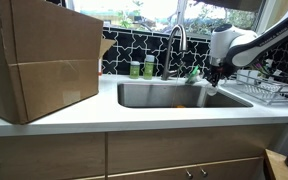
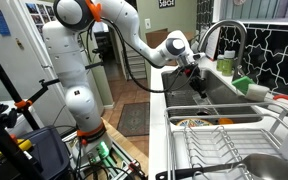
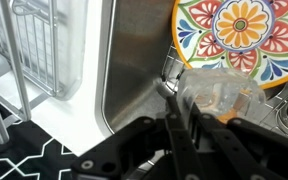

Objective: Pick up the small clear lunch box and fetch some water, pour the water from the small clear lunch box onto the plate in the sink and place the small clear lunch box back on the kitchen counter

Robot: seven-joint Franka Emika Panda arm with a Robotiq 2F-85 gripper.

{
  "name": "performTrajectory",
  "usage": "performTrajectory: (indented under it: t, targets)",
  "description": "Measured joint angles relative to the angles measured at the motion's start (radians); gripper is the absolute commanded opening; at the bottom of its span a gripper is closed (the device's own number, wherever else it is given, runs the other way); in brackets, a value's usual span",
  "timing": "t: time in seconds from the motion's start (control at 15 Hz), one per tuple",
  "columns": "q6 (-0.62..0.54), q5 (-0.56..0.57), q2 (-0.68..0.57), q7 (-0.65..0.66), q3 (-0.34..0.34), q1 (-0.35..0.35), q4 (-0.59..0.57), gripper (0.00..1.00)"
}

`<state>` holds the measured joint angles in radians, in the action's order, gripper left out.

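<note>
In the wrist view my gripper (image 3: 180,100) is shut on the wall of the small clear lunch box (image 3: 222,95), holding it over the steel sink (image 3: 134,60). The box hangs over the near rim of a colourful patterned plate (image 3: 246,28) lying in the basin. I cannot tell whether the box holds water. In both exterior views the gripper (image 1: 214,78) (image 2: 197,76) reaches down over the sink (image 1: 164,95), at the end nearest the dish rack and beside the curved faucet (image 1: 177,40). The white kitchen counter (image 1: 84,115) surrounds the basin.
A large cardboard box (image 1: 39,55) stands on the counter at one end. Two green bottles (image 1: 142,68) stand behind the sink. A wire dish rack (image 1: 259,88) (image 2: 224,150) (image 3: 34,50) sits on the counter close beside the gripper.
</note>
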<state>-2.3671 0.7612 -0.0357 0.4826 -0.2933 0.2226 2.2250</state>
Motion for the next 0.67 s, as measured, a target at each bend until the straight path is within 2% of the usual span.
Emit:
performTrajectory:
  t: [0.13,0.33,0.67]
  targets:
    - [-0.01,0.095,0.0,0.005,0.007,-0.001,0.001,0.03]
    - [-0.026,0.314,0.0,0.053,0.015,-0.001,0.006,0.03]
    - [-0.03,0.709,0.005,0.228,0.033,-0.002,0.017,0.03]
